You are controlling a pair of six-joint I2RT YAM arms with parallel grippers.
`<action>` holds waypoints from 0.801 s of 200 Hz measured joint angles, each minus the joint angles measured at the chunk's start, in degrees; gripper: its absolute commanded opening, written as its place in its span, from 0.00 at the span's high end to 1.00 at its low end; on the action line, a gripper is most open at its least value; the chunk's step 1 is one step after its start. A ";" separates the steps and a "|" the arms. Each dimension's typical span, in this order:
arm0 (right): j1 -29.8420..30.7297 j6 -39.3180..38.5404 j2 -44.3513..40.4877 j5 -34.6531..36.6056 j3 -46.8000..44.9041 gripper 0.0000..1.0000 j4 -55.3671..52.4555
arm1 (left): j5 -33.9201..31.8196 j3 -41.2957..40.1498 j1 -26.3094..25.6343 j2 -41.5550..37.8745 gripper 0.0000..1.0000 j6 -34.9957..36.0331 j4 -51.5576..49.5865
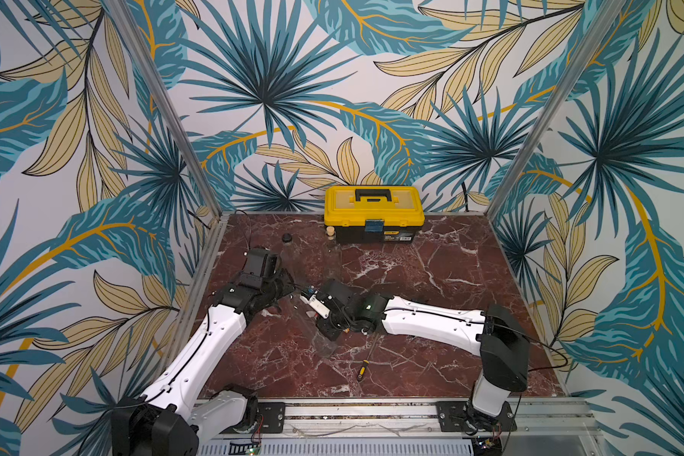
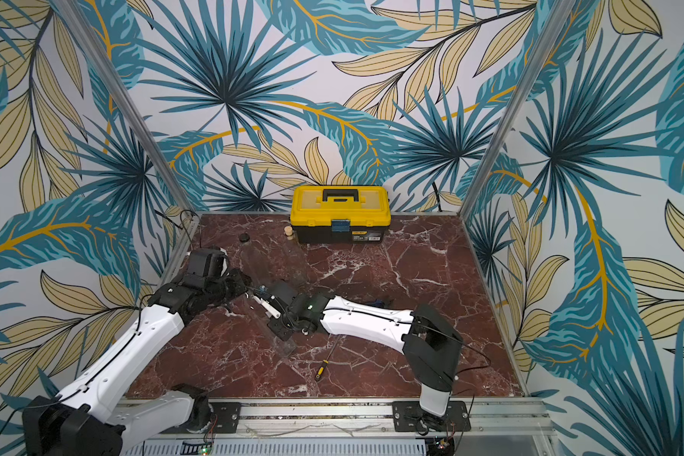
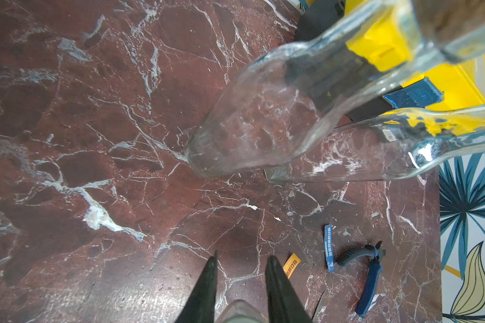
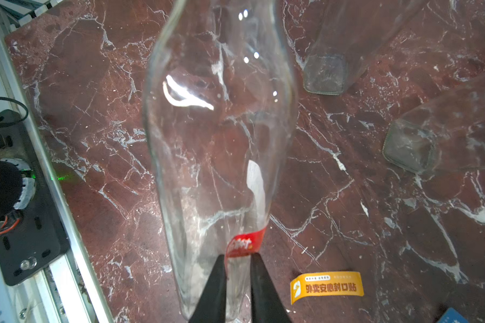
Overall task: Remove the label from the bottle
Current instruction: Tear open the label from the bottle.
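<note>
**Bottle held at the neck, red label at the other fingers**

A clear glass bottle point(image 4: 219, 125) is seen slanting over the dark red marble table point(image 1: 431, 355), left of centre, with its base turned toward the front edge in both top views. Its narrow end is clamped by the left gripper point(image 3: 242, 257); in the left wrist view, glass is seen between the two black fingers.

A red label point(image 4: 245, 242) is stuck on the body of the bottle. The right gripper point(image 4: 238, 260) is set at that label. Its fingers are a narrow gap apart, and the label's edge lies just at their tips. Whether the label is pinched cannot be told.

An orange strip point(image 4: 326, 286) is seen flat on the table just beside the bottle. A blue strip point(image 3: 329, 249) and blue-handled pliers point(image 3: 368, 276) lie near it.

Toward the back, a capped bottle point(image 1: 288, 237) and a corked bottle point(image 1: 329, 232) are stood near a yellow toolbox point(image 1: 374, 215), which is set against the back wall. A screwdriver point(image 1: 366, 361) lies near the front, to the right of the held bottle's base.
</note>
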 measured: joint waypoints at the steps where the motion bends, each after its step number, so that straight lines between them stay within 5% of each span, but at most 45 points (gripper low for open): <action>1: 0.00 -0.02 0.00 0.02 0.00 0.84 -0.02 | 0.00 0.00 0.00 0.02 1.00 0.00 0.00; 48: 0.00 -0.07 0.50 0.61 1.09 0.80 -0.85 | 0.00 0.26 0.02 0.46 1.00 0.15 0.00; 80: 0.00 -0.09 0.74 0.61 1.75 0.84 -1.05 | 0.02 0.35 0.07 0.52 1.00 0.22 0.00; 105: 0.13 -0.07 0.92 0.33 2.05 1.00 -1.36 | 0.04 0.37 0.09 0.52 1.00 0.17 0.02; 160: 0.22 -0.22 0.96 0.57 2.25 1.00 -1.64 | 0.22 0.48 0.11 0.52 1.00 0.24 0.00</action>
